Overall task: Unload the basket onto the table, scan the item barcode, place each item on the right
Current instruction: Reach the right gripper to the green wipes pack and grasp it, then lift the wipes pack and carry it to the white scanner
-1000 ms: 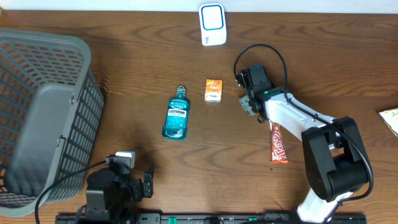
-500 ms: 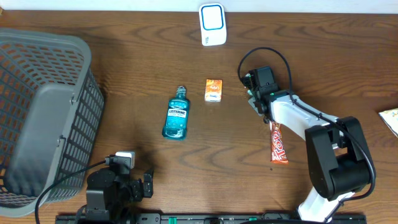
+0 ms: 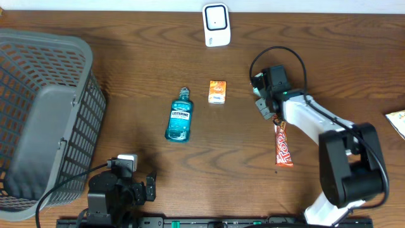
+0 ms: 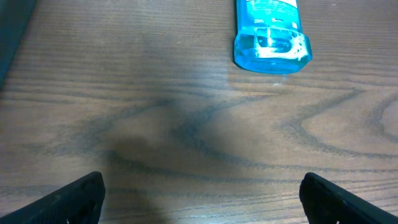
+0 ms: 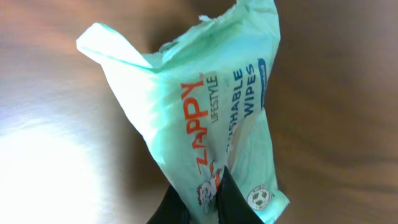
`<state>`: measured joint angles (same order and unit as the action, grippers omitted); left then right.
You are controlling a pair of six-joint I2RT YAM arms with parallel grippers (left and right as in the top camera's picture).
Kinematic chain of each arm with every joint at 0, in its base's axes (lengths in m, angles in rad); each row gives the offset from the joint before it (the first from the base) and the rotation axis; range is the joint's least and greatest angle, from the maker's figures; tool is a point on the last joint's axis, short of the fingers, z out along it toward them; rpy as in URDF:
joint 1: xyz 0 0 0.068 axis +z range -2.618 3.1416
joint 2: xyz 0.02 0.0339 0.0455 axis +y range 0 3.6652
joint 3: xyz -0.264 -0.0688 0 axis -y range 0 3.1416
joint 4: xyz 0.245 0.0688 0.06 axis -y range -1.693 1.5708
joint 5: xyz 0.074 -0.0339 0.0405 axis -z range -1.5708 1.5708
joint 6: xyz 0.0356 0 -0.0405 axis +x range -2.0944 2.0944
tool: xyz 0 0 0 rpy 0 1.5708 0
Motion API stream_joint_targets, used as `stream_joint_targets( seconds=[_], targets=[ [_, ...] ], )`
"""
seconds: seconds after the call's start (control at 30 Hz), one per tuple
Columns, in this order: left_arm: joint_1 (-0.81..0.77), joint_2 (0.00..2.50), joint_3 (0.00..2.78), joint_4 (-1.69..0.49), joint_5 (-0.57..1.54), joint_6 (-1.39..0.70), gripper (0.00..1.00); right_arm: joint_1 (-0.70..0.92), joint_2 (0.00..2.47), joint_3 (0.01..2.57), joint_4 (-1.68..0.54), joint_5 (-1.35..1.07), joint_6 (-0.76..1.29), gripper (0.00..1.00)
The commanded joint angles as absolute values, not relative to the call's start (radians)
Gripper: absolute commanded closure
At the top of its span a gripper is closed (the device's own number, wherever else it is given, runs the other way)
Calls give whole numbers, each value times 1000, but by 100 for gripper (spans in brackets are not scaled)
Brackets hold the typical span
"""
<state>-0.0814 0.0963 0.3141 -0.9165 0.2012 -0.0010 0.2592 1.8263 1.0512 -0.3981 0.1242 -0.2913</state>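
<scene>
Bare table (image 3: pixel 139 63) lies open between the basket (image 3: pixel 92 107) at left and the mouthwash bottle (image 3: pixel 180 117) at centre, and at upper right; orange box (image 3: pixel 218 91), scanner (image 3: pixel 216 24), candy bar (image 3: pixel 283 149) and right arm (image 3: pixel 310 120) crowd the centre-right.

grey basket (image 3: pixel 88 107) at left; blue mouthwash bottle (image 3: pixel 180 117) lies beside small orange box (image 3: pixel 218 91); red snack bar (image 3: pixel 283 147).

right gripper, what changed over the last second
The right gripper slid to the right in the overhead view and closed, pinching the green wipes pack. The mouthwash bottle, orange box, candy bar, scanner and basket stayed put; the left gripper stayed open.
</scene>
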Motion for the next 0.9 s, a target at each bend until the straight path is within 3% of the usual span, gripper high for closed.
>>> stream_joint_targets(
  seconds=[0.0,0.13,0.37,0.5,0.87],
  targets=[
    [-84,97,311,-920,206,-5,0,223,1732,1100,-476,-393,-240,99],
    [-84,97,311,-920,206,-5,0,145,1674,1102,-561,-892,-241,99],
    [-84,97,311,-920,206,-5,0,100,1676,1096,-755,-1404,-399,99],
    [-84,97,311,-920,206,-6,0,123,1676,1096,-888,-1556,-561,99],
    [-84,97,311,-920,206,-5,1,284,1676,1096,-1264,-1562,-705,99]
  ],
)
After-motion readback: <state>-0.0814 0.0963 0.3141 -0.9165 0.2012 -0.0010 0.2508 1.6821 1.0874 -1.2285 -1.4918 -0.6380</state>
